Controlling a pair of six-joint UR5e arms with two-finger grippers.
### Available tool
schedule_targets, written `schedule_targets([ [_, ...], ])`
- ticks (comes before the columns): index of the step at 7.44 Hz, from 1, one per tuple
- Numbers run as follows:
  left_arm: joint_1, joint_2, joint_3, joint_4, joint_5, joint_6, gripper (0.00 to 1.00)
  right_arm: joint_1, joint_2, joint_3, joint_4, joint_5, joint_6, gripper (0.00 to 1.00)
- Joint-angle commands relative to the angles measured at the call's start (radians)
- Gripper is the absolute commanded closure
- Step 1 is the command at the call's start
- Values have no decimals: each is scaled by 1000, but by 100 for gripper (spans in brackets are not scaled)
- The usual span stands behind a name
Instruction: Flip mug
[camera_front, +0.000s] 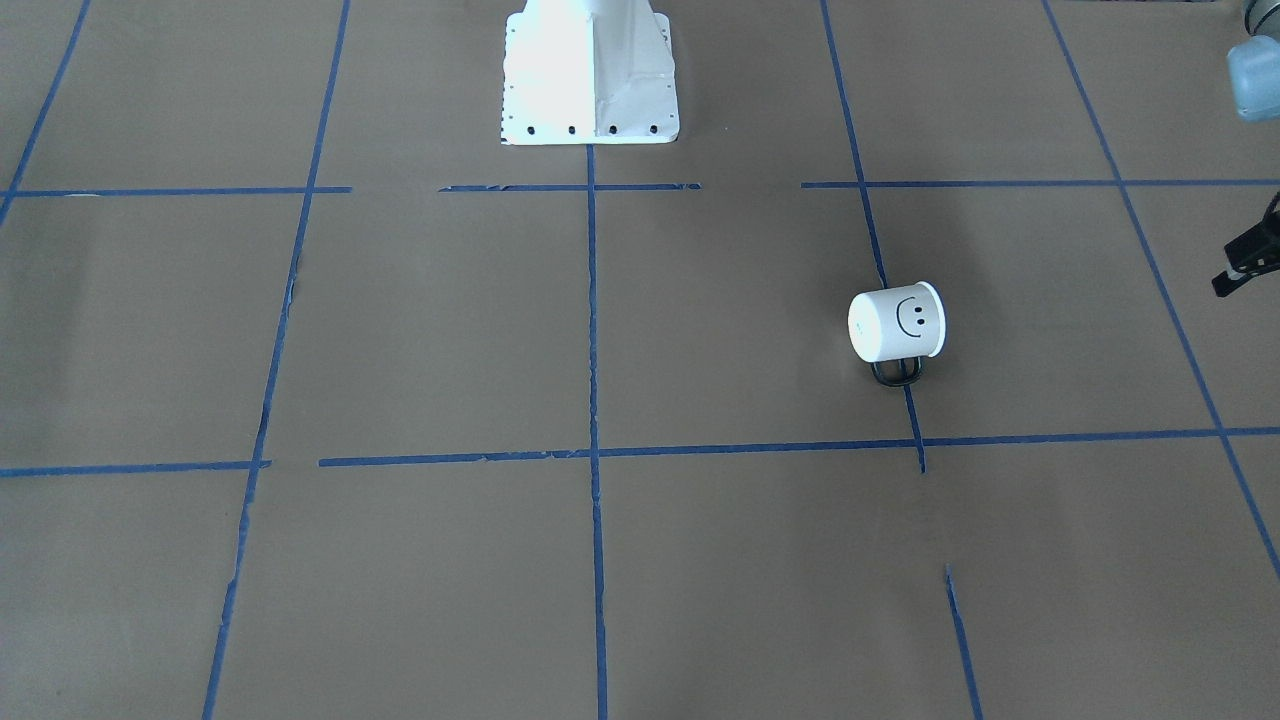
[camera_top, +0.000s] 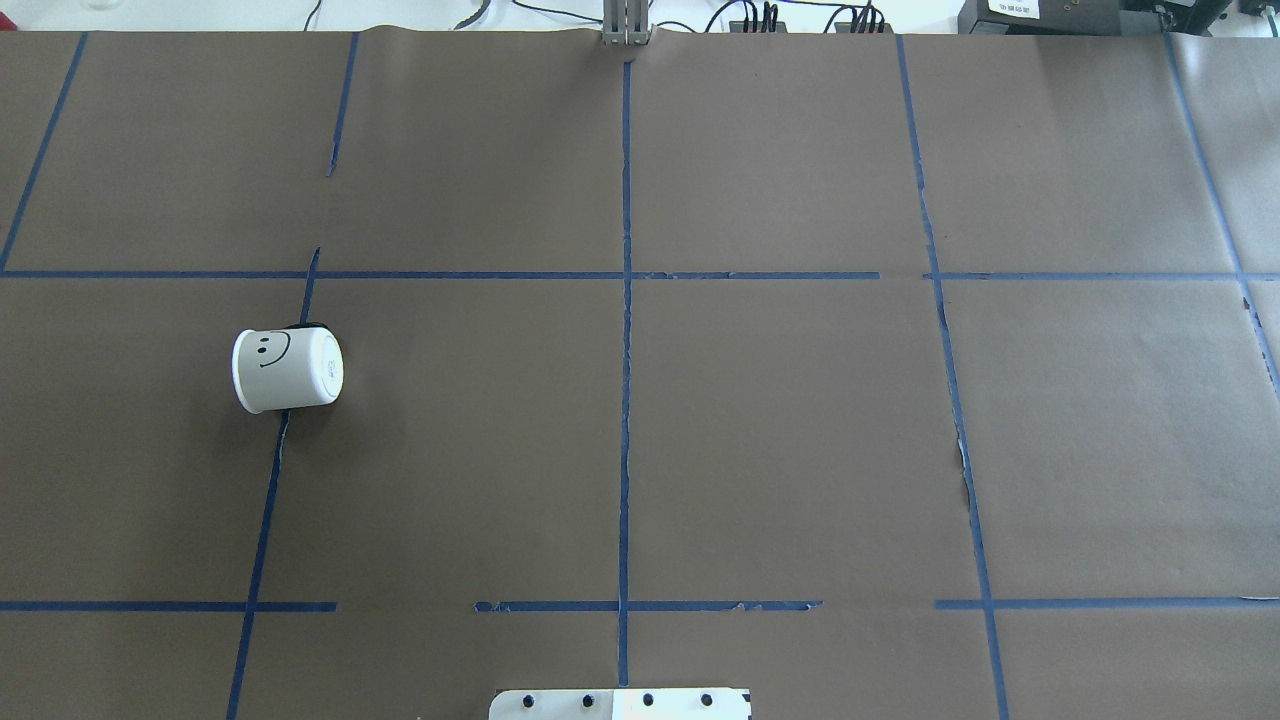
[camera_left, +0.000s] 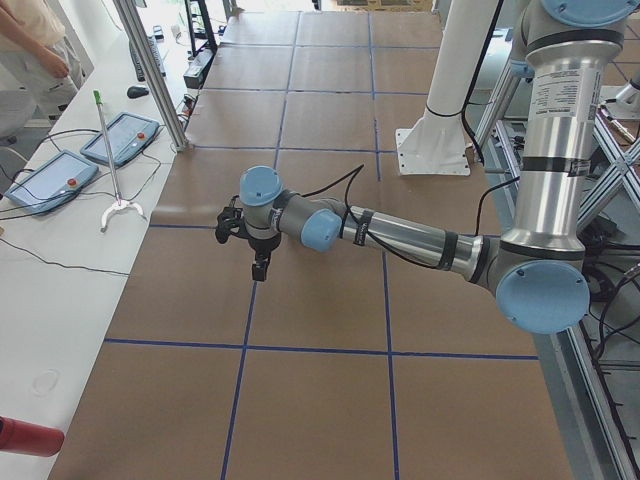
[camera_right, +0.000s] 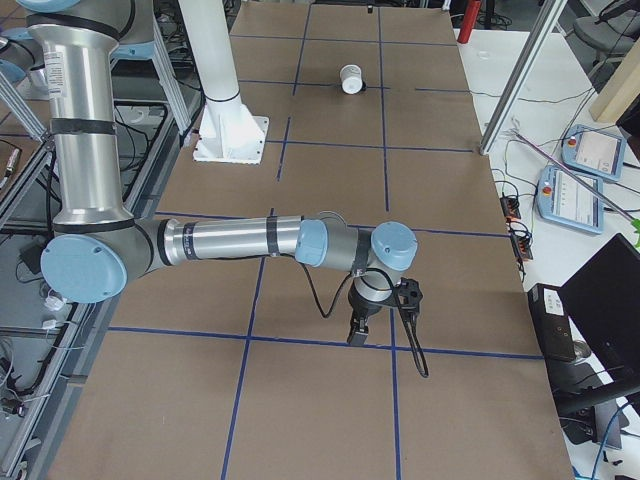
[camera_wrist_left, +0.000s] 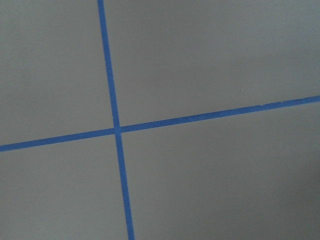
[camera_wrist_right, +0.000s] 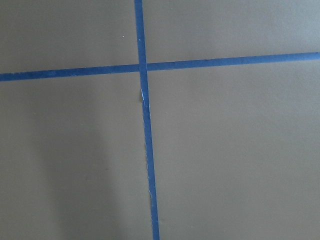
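The white mug (camera_front: 897, 322) with a black smiley face lies on its side on the brown paper, on a blue tape line. Its flat base faces the table's middle. Its dark loop handle (camera_front: 897, 372) rests on the table on the side away from the robot. It also shows in the overhead view (camera_top: 288, 370) and, far off, in the right side view (camera_right: 351, 78). My left gripper (camera_left: 260, 268) hangs over the table's left end, well away from the mug; I cannot tell if it is open. My right gripper (camera_right: 357, 330) hangs over the right end; I cannot tell its state.
The robot's white base (camera_front: 590, 75) stands at the table's middle near edge. Blue tape lines (camera_top: 625, 350) divide the brown paper into squares. Both wrist views show only paper and tape. Control pendants (camera_left: 60, 170) lie beyond the table's edge.
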Motion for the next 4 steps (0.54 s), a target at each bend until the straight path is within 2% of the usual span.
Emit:
schedule_targets([
  [1, 154, 21, 15, -417, 23, -484, 0, 0, 1, 0, 0, 0, 0, 0],
  [2, 219, 32, 15, -583, 102, -682, 0, 0, 1, 0, 0, 0, 0, 0],
  [4, 369, 99, 18, -871, 307, -947, 0, 0, 1, 0, 0, 0, 0, 0],
])
